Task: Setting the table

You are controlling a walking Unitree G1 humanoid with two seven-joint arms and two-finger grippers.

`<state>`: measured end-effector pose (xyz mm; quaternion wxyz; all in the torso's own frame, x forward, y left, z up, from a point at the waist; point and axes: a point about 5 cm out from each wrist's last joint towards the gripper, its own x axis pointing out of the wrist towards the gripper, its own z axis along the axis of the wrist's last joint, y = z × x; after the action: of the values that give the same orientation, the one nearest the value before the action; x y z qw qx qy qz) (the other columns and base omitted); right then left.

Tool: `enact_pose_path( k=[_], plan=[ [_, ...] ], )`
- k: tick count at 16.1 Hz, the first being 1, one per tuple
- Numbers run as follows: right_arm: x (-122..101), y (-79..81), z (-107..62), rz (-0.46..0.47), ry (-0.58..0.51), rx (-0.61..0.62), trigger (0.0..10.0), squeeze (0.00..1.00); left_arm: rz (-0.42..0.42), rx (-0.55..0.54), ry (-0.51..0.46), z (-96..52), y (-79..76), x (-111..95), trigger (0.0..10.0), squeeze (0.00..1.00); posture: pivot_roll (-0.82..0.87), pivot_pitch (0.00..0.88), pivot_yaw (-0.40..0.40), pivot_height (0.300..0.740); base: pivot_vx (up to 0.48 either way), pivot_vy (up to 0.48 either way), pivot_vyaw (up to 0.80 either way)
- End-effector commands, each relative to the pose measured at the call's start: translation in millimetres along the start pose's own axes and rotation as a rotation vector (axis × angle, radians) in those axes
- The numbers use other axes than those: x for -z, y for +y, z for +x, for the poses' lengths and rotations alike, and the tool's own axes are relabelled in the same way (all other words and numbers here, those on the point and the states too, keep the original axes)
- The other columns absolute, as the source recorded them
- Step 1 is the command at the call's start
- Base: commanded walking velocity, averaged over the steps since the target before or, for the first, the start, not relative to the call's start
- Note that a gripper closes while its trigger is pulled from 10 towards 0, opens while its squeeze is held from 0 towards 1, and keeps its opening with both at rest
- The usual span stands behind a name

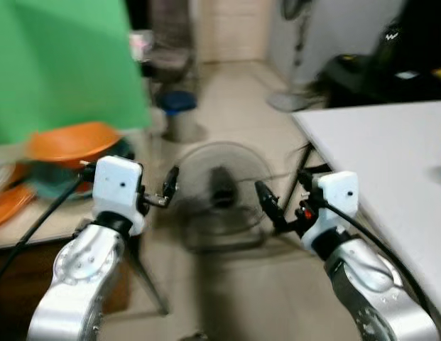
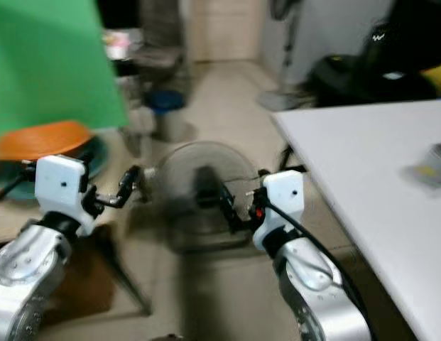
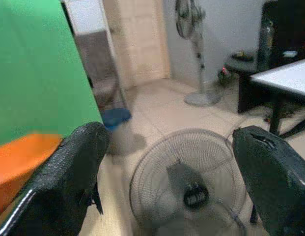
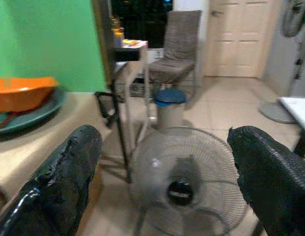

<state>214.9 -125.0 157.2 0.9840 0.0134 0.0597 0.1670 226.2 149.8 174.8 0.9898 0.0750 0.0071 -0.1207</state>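
- White table (image 1: 376, 149) lies to robot's right, nearer the right arm; small blurred item on it at far edge.
- Orange bowl (image 1: 71, 141) on teal plate (image 4: 29, 115), counter to robot's left, just beyond left gripper (image 1: 167, 190).
- Left gripper & right gripper (image 1: 271, 206): both spread, empty, aimed at floor fan (image 1: 219, 188).

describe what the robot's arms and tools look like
Both arms are rounded silver metal with small screw holes, each ending in a white boxy wrist block. The left tool and right tool each have two long black fingers with rough-textured pads. Black cables run along both arms.
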Motion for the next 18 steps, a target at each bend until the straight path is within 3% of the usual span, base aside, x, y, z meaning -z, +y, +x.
enact_pose_path(
  k=[1, 6, 12, 18],
  plan=[
    [-5.5, 1.1, 1.9, 0.006, -0.026, -0.003, 10.0, 0.0, 0.018, -0.017, -0.001, -1.6, 5.1, -2.2, 10.0, 0.0, 0.13, 0.0, 0.029, 0.74, 0.0, 0.364, 0.8],
    [-4.4, -3.0, 5.6, 0.069, -0.018, 0.047, 10.0, 0.0, 0.015, -0.029, -0.004, -0.5, 7.6, -3.5, 10.0, 0.0, 0.13, 0.0, 0.036, 0.74, 0.0, 0.357, 0.16],
    [-8.3, -1.0, 9.3, 0.053, -0.024, 0.04, 10.0, 0.0, 0.003, -0.061, -0.005, 3.8, 13.2, -5.4, 10.0, 0.0, 0.13, 0.0, 0.039, 0.74, 0.0, 0.0, 0.0],
    [-11.0, -2.2, 14.8, 0.044, -0.029, 0.043, 10.0, 0.0, 0.017, -0.046, -0.019, 3.7, 12.1, -9.6, 10.0, 0.0, 0.14, 0.0, 0.032, 0.74, 0.277, 0.0, 0.28]
  ],
)
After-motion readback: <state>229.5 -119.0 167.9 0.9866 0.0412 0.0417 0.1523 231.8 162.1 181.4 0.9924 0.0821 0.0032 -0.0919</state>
